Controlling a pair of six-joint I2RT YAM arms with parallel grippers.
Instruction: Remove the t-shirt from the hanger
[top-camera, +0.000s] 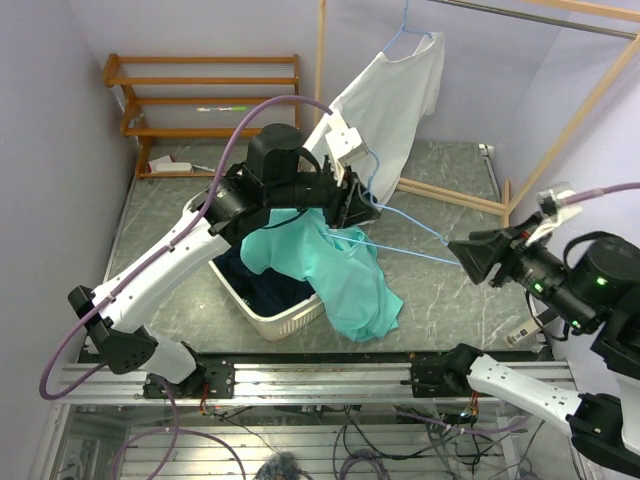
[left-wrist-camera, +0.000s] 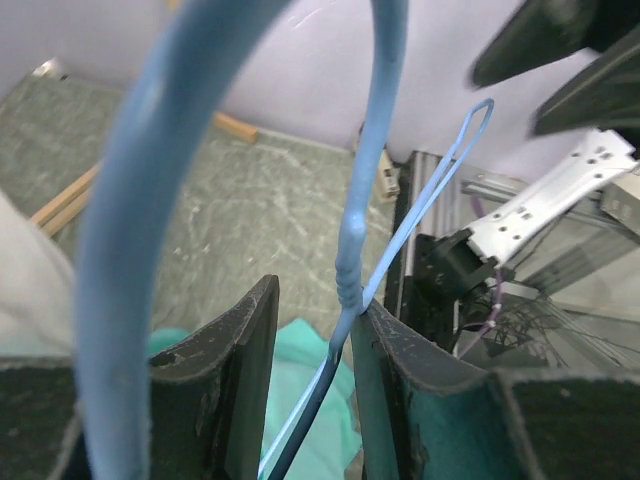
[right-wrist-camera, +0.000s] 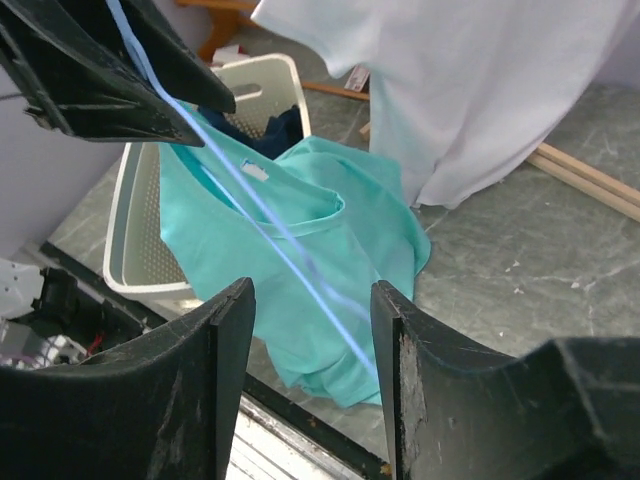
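Note:
A teal t-shirt (top-camera: 350, 275) hangs from the thin blue wire hanger (top-camera: 410, 221) and drapes over the rim of a white basket (top-camera: 270, 320). The hanger is in the air between my two grippers. My left gripper (top-camera: 358, 208) is at its hook end. In the left wrist view the jaws (left-wrist-camera: 315, 300) stand apart, and the hanger's twisted neck (left-wrist-camera: 345, 270) leans on the right finger. My right gripper (top-camera: 455, 255) is at the hanger's far end. Its jaws (right-wrist-camera: 312, 290) stand wide, with the wire (right-wrist-camera: 250, 197) passing between them above the teal shirt (right-wrist-camera: 300, 330).
The basket (right-wrist-camera: 125, 230) holds dark clothes. A white t-shirt (top-camera: 395, 95) hangs on another blue hanger from a wooden frame (top-camera: 450, 195) at the back right. A wooden shelf rack (top-camera: 200, 95) stands at the back left.

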